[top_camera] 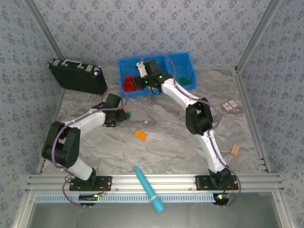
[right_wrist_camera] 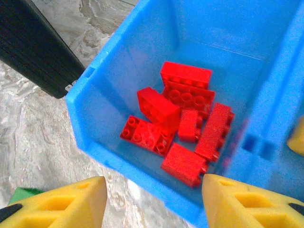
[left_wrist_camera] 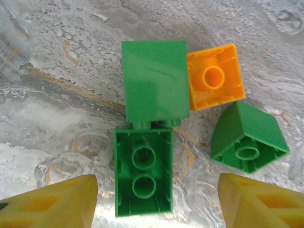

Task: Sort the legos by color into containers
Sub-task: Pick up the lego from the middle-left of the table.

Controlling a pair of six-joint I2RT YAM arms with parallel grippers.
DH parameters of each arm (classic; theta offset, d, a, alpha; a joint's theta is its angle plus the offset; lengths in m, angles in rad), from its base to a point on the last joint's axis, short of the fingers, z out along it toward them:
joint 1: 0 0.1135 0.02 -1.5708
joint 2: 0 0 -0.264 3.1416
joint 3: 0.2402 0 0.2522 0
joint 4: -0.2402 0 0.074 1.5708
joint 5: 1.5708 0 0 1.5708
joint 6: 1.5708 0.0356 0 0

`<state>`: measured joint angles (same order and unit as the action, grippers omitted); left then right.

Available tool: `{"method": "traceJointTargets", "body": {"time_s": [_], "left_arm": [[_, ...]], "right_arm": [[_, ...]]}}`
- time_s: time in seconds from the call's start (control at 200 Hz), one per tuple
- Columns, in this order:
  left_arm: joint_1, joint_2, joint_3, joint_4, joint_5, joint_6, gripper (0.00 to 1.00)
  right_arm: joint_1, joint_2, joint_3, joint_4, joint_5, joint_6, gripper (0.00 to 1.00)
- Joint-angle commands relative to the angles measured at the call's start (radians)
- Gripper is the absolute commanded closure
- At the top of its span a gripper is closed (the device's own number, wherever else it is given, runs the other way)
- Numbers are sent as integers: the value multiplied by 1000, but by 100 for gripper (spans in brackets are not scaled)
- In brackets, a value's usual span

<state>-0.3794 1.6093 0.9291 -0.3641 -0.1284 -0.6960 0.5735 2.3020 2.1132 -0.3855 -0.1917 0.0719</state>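
Left claw (left_wrist_camera: 156,187) spread, empty, over green brick (left_wrist_camera: 142,173). Brick's long axis runs straight ahead between fingers (left_wrist_camera: 57,202), long sides facing them. Right claw (right_wrist_camera: 154,202) spread, empty, above compartment (right_wrist_camera: 102,90) of red bricks (right_wrist_camera: 183,126).

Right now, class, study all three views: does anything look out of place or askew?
The bin's left compartment holds only red bricks. On the table a green brick and an orange brick lie hollow side up, and a light-blue tool lies across the front rail.
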Motion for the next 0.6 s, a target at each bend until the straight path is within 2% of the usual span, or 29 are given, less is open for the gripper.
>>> {"method": "traceJointTargets", "body": {"time_s": [0.0, 0.225, 0.46, 0.595], "left_arm": [[12, 49, 26, 5, -15, 32, 36], [13, 70, 30, -15, -2, 41, 45], [13, 92, 25, -31, 17, 47, 61], [0, 52, 41, -70, 28, 41, 69]], "right_arm": [[-9, -162, -129, 19, 37, -30, 42], [-16, -466, -481, 29, 178, -36, 36], [-30, -669, -700, -43, 255, -3, 32], [-75, -785, -800, -90, 282, 35, 30]]}}
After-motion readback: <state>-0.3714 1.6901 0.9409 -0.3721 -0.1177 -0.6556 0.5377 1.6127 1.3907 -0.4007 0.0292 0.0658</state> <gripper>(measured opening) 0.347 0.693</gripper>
